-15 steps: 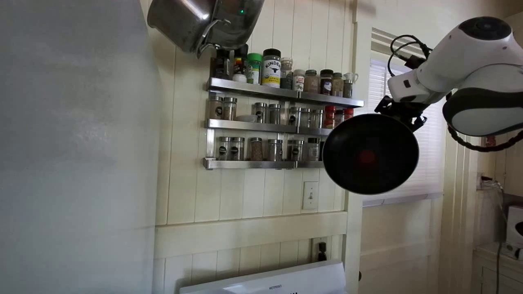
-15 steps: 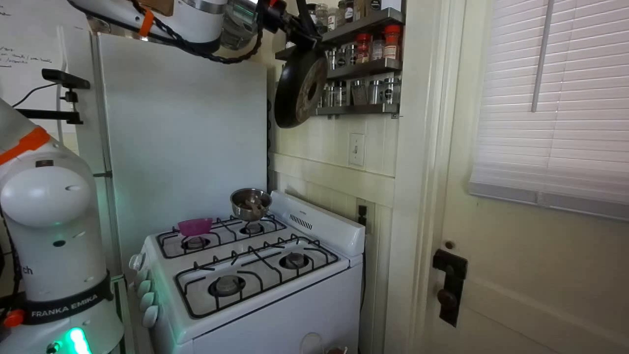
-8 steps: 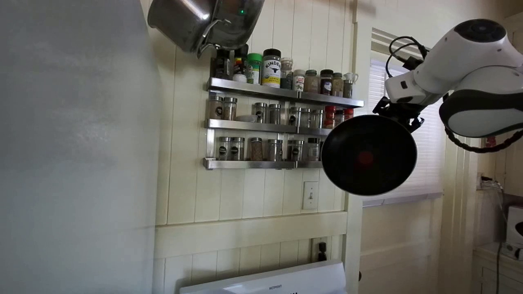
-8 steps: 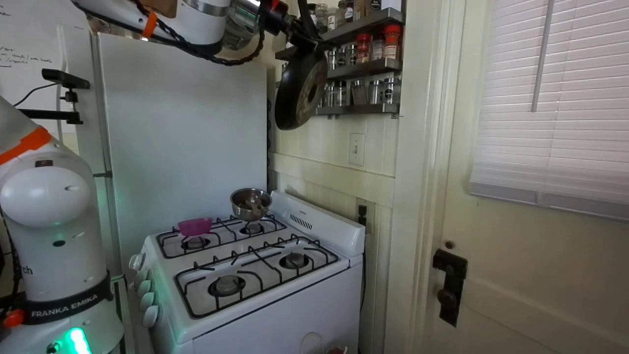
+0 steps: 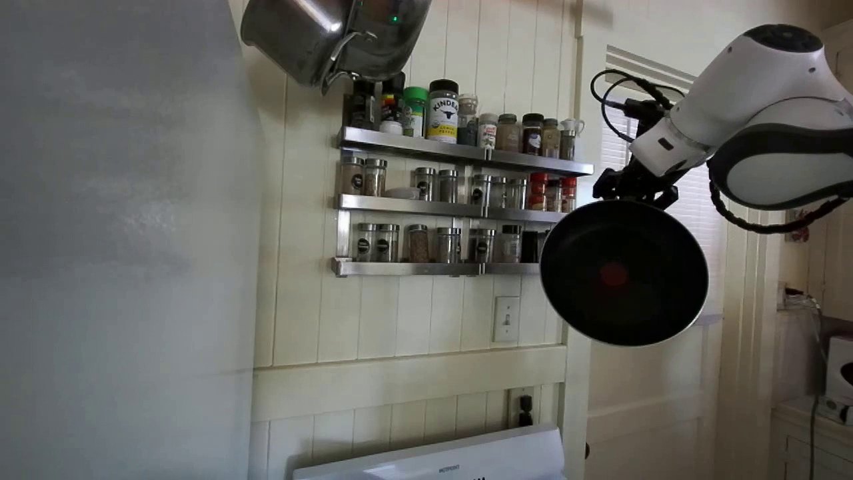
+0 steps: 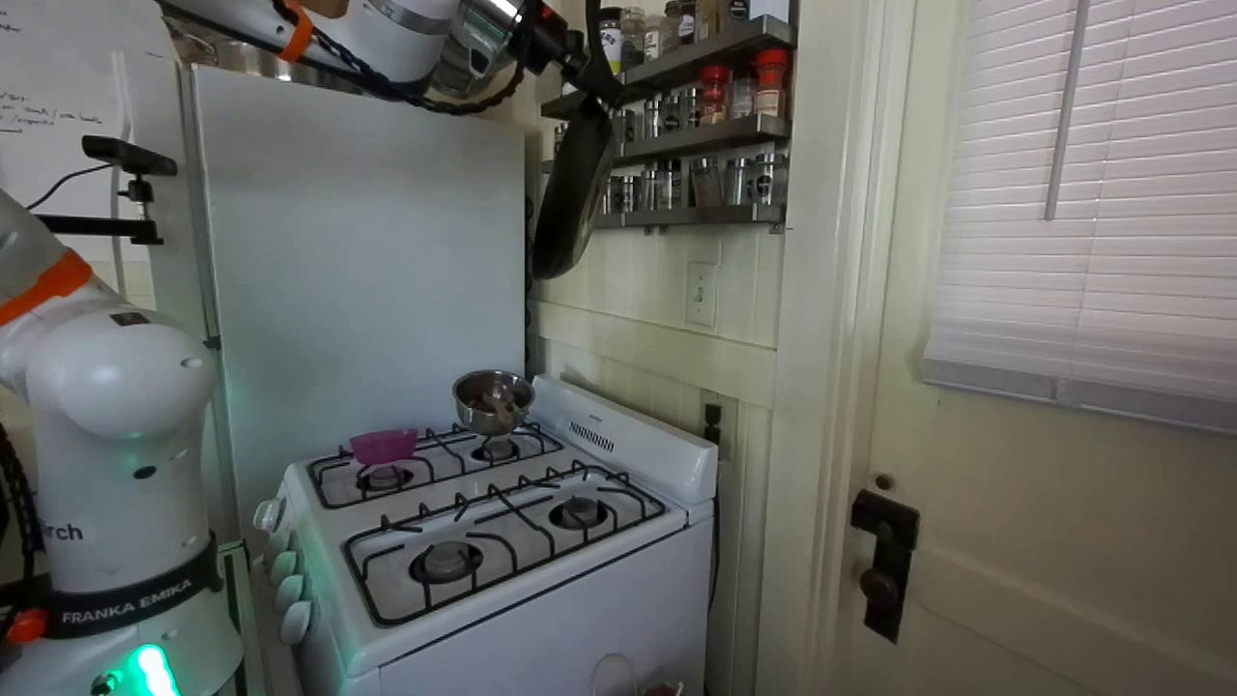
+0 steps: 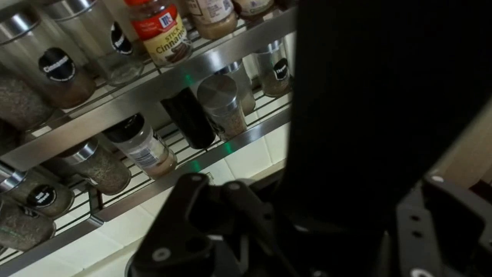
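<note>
Frying pan (image 5: 623, 300) held in mid-air. Nearest, my gripper (image 5: 636, 191) is closed about the pan's dark handle (image 7: 369, 100); its jaws stand on either side, close to the pan's body, the exact contact being lost in black. The handle runs on upward past my hold. The pan hangs below my gripper, steeply slanted, well above the level of the bench (image 6: 329, 532), here a stove top, and apart from it; whether it lies over the back edge I cannot tell. Handling, as judged: a stiff metal body of fair weight, hung wholly beyond my hold and so inclined to swing or roll about the handle. The coating is probably slick and easily scratched; the handle, close to its root, is the sound place to grip, since the lever there is short. Beyond: wall shelves (image 5: 406, 268) bearing spice jars (image 5: 418, 243), presumably glass and breakable at a knock. On the bench, a steel pot (image 6: 472, 414) occupies the back corner beside the refrigerator (image 6: 367, 242); a pink bowl (image 6: 384, 446), the front corner on that side. Farthest, a door (image 6: 1044, 599) with a lowered blind (image 6: 1092, 290).
</note>
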Robot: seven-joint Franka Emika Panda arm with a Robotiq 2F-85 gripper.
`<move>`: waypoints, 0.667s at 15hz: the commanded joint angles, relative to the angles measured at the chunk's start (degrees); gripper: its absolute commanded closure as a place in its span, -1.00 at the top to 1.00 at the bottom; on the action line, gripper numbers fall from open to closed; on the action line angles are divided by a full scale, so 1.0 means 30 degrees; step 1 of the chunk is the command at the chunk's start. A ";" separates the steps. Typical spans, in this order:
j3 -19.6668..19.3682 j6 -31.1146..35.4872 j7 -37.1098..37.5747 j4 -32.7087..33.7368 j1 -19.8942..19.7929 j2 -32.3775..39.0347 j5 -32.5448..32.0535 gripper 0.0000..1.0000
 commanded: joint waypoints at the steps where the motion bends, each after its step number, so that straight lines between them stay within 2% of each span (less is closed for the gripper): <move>1: 0.0151 0.0867 -0.2941 0.2512 -0.0975 0.0389 0.1569 -0.94; 2: 0.0630 0.0742 -0.2587 0.0979 -0.1413 0.0305 0.1941 -0.78; 5: 0.0711 0.0805 -0.3107 0.2024 -0.1952 0.0313 0.2277 -0.78; 6: 0.0718 0.0803 -0.3108 0.2039 -0.1969 0.0321 0.2276 -0.94; 10: 0.0943 0.0756 -0.5709 0.3307 -0.1879 0.1765 0.3258 -0.94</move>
